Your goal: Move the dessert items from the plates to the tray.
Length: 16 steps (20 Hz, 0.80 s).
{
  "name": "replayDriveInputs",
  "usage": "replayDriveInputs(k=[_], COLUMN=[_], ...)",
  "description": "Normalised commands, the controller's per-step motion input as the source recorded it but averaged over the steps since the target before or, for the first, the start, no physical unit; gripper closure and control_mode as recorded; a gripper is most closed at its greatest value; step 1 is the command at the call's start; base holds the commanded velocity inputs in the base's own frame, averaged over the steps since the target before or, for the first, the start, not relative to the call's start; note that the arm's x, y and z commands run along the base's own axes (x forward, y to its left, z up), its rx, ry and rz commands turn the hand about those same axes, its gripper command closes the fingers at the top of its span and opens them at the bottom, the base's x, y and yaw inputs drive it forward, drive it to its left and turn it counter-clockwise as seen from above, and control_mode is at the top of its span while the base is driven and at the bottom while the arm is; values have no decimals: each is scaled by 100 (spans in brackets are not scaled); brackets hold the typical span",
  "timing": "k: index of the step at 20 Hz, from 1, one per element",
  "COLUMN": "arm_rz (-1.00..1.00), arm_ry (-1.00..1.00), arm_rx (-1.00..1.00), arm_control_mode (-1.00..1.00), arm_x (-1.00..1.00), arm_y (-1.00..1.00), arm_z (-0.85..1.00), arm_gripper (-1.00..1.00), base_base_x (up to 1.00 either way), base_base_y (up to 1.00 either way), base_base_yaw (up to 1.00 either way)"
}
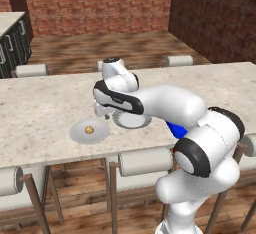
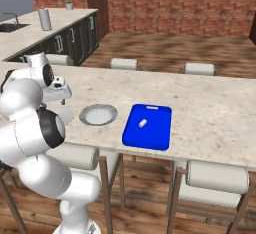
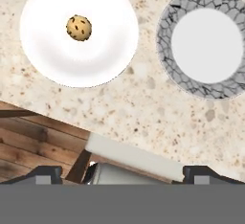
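While the arm (image 1: 165, 105) bends over the table (image 1: 40, 113) in the left base view, it covers most of the blue tray (image 1: 176, 129), leaving just a small blue wedge showing; the rimmed plate (image 1: 132, 121) is also half hidden under the wrist. Plain plate (image 1: 89, 131) sits clear near the table's front edge w/ the golden-brown cookie ball (image 1: 89, 129) on it, approx centre. Jaws themselves are hard to pick out from the base views; in the hand view only the two dark fingertips (image 3: 43, 174) show at the bottom, far apart, nothing between them — released, wide. Hand view: cookie ball (image 3: 79, 28) on the plain plate (image 3: 110, 50), a bit off centre; rimmed plate (image 3: 186, 82), w/ dark crackle rim, lies just beside it, not touching, its far side cut off by the frame. Right base view: tray (image 2: 155, 133) fully seen, white oblong piece (image 2: 142, 123) lying on it nr the middle; rimmed plate (image 2: 98, 114) just beside the tray. Plain plate is partly hidden behind the robot there. Stool tops (image 1: 145, 160) line the table's near side
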Motion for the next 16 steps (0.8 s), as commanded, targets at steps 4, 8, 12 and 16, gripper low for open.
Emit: replayDriveInputs(k=[4, 8, 12, 16], arm_rz=[0, 1, 0, 1], arm_ry=[8, 12, 10, 4], arm_rx=[8, 14, 18, 7], arm_control_mode=[-100, -100, -100, -100], arm_x=[11, 4, 3, 3], arm_y=[29, 34, 39, 36], arm_z=[-9, -32, -40, -19], arm_gripper=[-100, -100, -100, -100], base_base_x=[0, 0, 0, 0], base_base_y=[0, 0, 0, 0], base_base_yaw=[0, 0, 0, 0])
